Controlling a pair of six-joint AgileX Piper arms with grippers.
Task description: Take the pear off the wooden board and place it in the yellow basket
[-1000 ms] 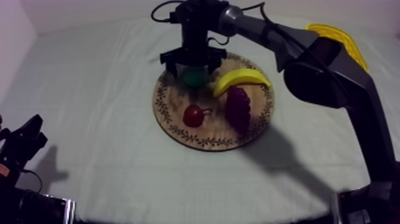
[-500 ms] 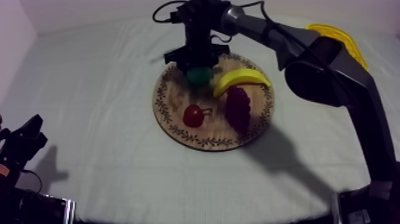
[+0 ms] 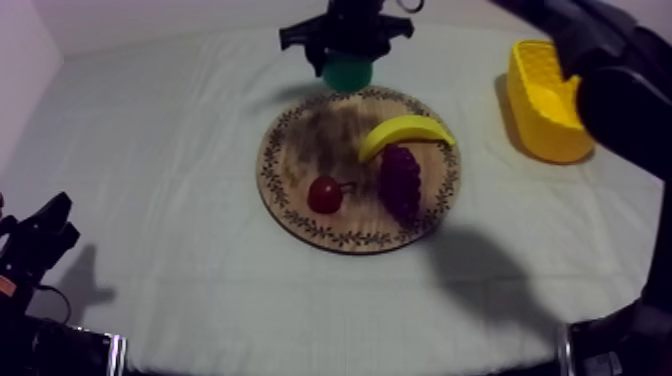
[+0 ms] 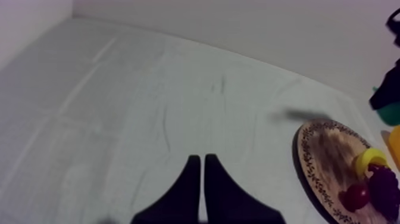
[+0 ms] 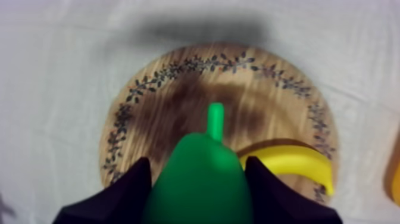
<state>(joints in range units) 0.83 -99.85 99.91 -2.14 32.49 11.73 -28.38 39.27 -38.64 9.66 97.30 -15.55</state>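
My right gripper (image 3: 347, 50) is shut on the green pear (image 3: 347, 72) and holds it in the air above the far edge of the round wooden board (image 3: 300, 160). In the right wrist view the pear (image 5: 201, 179) sits between my black fingers (image 5: 128, 187), with the board (image 5: 161, 113) below it. A banana (image 3: 404, 132), a bunch of grapes (image 3: 400, 180) and a small red fruit (image 3: 324, 193) lie on the board. The yellow basket (image 3: 545, 100) stands at the right. My left gripper (image 3: 45, 235) rests low at the left; its fingers (image 4: 189, 190) lie together in a wedge.
The grey-white cloth (image 3: 170, 130) covers the table. My right arm (image 3: 610, 90) reaches in from the upper right, over the basket's side. In the left wrist view the board (image 4: 324, 161) with its fruit lies off to the side.
My right gripper has lifted the pear off the board and risen toward the far side. The arm has swung up, uncovering the yellow basket. The left arm has not moved.
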